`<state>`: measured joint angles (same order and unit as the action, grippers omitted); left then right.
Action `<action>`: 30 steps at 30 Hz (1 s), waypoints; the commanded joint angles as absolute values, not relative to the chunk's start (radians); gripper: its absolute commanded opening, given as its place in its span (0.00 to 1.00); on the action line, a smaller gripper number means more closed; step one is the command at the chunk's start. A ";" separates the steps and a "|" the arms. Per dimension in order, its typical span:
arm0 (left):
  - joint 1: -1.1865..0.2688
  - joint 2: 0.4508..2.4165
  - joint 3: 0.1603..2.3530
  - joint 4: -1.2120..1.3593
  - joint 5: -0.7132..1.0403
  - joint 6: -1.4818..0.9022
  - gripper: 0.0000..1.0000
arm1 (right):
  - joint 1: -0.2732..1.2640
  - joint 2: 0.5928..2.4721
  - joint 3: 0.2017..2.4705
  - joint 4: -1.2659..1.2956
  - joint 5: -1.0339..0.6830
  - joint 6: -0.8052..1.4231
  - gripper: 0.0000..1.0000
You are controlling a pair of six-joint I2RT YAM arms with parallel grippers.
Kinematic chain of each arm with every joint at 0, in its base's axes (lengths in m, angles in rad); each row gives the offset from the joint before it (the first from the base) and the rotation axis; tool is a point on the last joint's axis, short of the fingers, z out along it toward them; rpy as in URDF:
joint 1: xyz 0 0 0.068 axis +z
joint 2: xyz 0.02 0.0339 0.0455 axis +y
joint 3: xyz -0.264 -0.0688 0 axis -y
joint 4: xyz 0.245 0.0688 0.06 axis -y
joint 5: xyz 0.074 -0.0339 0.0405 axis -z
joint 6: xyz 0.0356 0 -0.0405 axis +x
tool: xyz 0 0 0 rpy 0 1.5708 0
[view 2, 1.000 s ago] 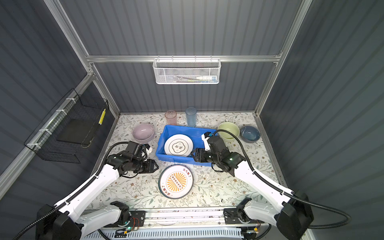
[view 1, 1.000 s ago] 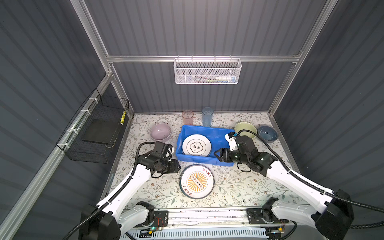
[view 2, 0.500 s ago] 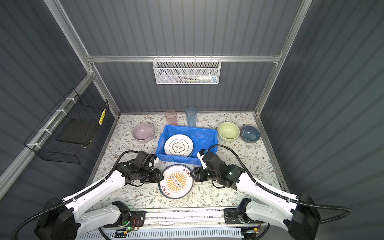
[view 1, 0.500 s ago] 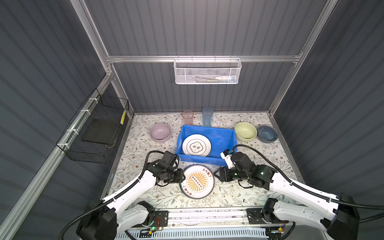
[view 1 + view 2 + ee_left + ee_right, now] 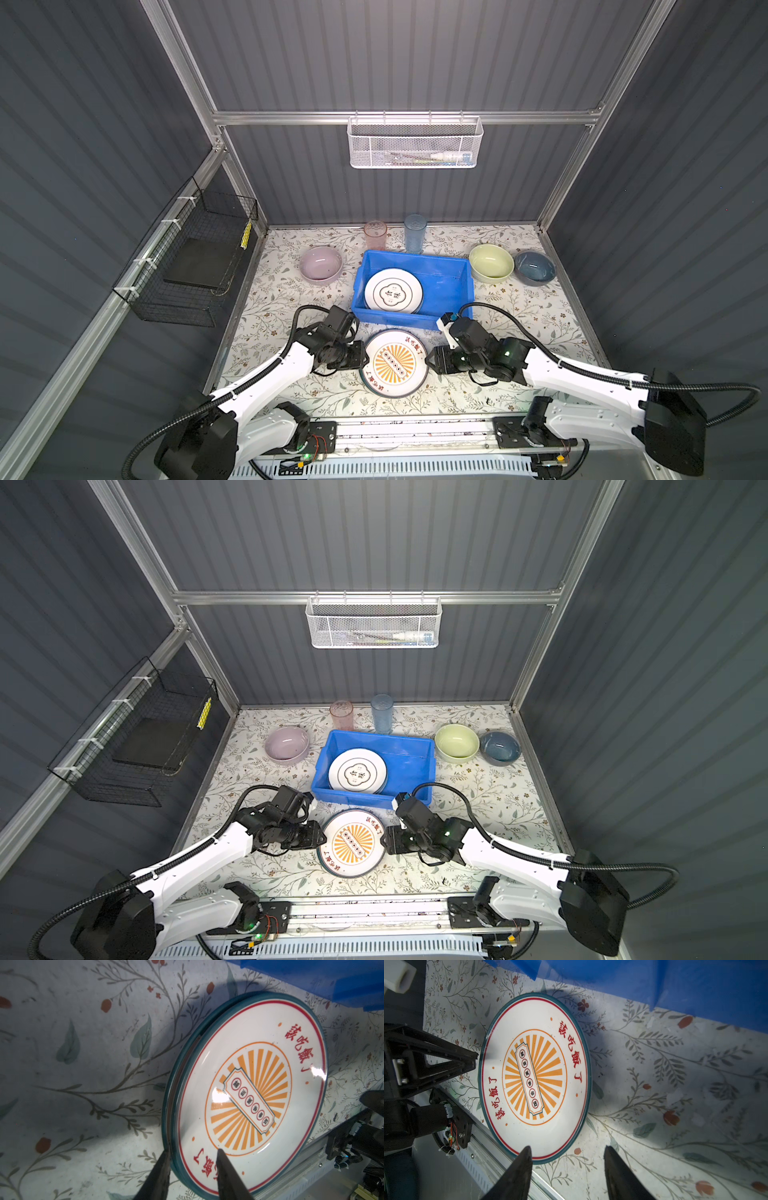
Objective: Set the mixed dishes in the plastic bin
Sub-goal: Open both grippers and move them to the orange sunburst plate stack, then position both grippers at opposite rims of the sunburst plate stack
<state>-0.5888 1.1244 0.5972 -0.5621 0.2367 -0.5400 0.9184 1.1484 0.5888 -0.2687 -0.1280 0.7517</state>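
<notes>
Blue bin [image 5: 444, 286] holds one plate [image 5: 393, 293]; sunburst plate [image 5: 395, 363] at the bench [image 5: 286, 299] front edge, three bowls [image 5: 321, 264] and two tumblers [image 5: 415, 233] outstanding; left gripper [image 5: 191, 1150] straddles the sunburst rim, clamp unconfirmed; right gripper [image 5: 567, 1146] fingers apart.

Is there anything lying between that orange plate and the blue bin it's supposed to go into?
Nothing visible lies between the orange plate and the blue bin. Only the bin's own near wall has to be cleared. A white plate already lies inside, toward the left in both top views.
</notes>
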 commanded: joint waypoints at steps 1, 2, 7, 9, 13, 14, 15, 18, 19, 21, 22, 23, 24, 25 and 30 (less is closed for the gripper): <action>-0.592 1.127 0.588 -0.566 0.235 -0.548 0.39 | 0.925 1.190 0.601 -0.240 -0.115 0.756 0.57; -0.592 1.131 0.583 -0.563 0.236 -0.545 0.39 | 0.925 1.200 0.602 -0.236 -0.116 0.757 0.57; -0.592 1.147 0.573 -0.536 0.257 -0.542 0.38 | 0.927 1.233 0.596 -0.199 -0.114 0.774 0.56; -0.591 1.161 0.572 -0.533 0.258 -0.538 0.38 | 0.928 1.244 0.596 -0.189 -0.112 0.779 0.56; -0.592 1.181 0.571 -0.518 0.264 -0.534 0.38 | 0.929 1.265 0.594 -0.169 -0.116 0.787 0.56; -0.592 1.181 0.571 -0.516 0.264 -0.535 0.38 | 0.930 1.270 0.595 -0.166 -0.116 0.789 0.56; -0.592 1.183 0.572 -0.513 0.266 -0.534 0.38 | 0.930 1.276 0.592 -0.159 -0.119 0.788 0.56; -0.592 1.188 0.571 -0.501 0.274 -0.535 0.38 | 0.930 1.292 0.594 -0.144 -0.126 0.790 0.56; -0.592 1.191 0.569 -0.496 0.278 -0.534 0.38 | 0.930 1.299 0.597 -0.140 -0.128 0.790 0.56; -0.592 1.198 0.571 -0.488 0.286 -0.535 0.37 | 0.929 1.306 0.602 -0.135 -0.132 0.790 0.56; -0.592 1.201 0.571 -0.486 0.288 -0.535 0.37 | 0.929 1.309 0.603 -0.132 -0.134 0.790 0.55; -0.592 1.203 0.572 -0.485 0.290 -0.535 0.37 | 0.929 1.310 0.606 -0.130 -0.135 0.790 0.55; -0.592 1.204 0.573 -0.484 0.292 -0.536 0.37 | 0.930 1.310 0.608 -0.129 -0.135 0.789 0.54; -0.592 1.205 0.575 -0.484 0.294 -0.537 0.37 | 0.930 1.310 0.609 -0.129 -0.136 0.790 0.54; -0.594 1.205 0.575 -0.482 0.293 -0.539 0.36 | 0.930 1.305 0.604 -0.119 -0.146 0.796 0.52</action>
<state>-0.5884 1.1873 0.5816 -0.4614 0.2668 -0.5396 0.9237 1.3037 0.5896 -0.1303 -0.1337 0.7853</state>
